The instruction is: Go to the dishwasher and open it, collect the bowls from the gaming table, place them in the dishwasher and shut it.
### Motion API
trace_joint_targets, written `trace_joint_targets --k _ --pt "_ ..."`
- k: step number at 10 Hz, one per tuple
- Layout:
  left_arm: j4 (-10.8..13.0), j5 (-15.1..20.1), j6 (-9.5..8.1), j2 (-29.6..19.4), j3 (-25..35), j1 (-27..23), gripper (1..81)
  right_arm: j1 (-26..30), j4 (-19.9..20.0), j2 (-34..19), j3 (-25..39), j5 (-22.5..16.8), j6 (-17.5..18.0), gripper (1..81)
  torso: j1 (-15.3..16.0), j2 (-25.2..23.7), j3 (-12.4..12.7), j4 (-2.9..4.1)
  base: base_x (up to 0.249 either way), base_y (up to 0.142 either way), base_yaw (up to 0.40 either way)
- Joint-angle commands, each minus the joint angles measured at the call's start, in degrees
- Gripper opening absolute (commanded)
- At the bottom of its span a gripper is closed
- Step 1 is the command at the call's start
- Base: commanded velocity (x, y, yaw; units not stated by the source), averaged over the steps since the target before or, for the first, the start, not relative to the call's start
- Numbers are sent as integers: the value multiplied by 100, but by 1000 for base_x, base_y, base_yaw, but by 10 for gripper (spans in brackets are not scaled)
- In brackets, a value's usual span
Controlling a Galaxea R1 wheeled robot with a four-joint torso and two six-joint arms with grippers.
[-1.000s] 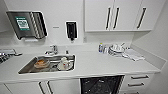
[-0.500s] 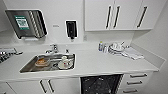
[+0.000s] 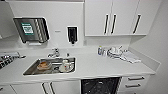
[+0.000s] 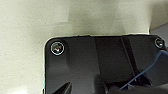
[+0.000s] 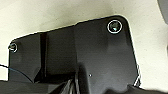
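Dishwasher (image 3: 100, 86) sits under the white counter (image 3: 100, 66), near and right of the sink (image 3: 51, 66), which holds dishes; farther right lie more dishes (image 3: 115, 52) and a cloth (image 3: 130, 57). Its dark opening suggests it may be open. Whether either gripper's fingers are spread cannot be told. Approaching squarely would help.

The worktop (image 3: 95, 66) is plain white, as are the wall cupboards (image 3: 120, 17), whose bar handles are black. The sink (image 3: 32, 70) is silver steel. The dishwasher (image 3: 100, 86) shows dark, mottled black. The soap dispenser (image 3: 72, 34) is black on a white wall.
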Motion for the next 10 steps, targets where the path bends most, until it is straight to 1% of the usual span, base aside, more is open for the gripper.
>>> trace_joint_targets --k 1,4,6,7,10 --pt "-21 301 21 -3 -32 -181 811 220 40 -9 -9 -333 -21 811 -354 547 385 0 0 0 0" --pt "-21 293 21 -3 -32 -181 811 228 40 0 -9 -333 -21 811 -778 1193 769 0 0 0 0" --pt "-21 292 21 -3 -32 -181 811 228 31 0 0 -333 -21 811 -1047 1603 899 0 0 0 0" --pt "-21 301 21 -3 -32 -181 811 228 31 9 -9 -333 -21 811 -1193 1823 708 0 0 0 0" --pt "-21 301 21 6 -32 -181 811 211 31 27 0 -324 -30 811 -1609 2457 771 0 0 0 0"
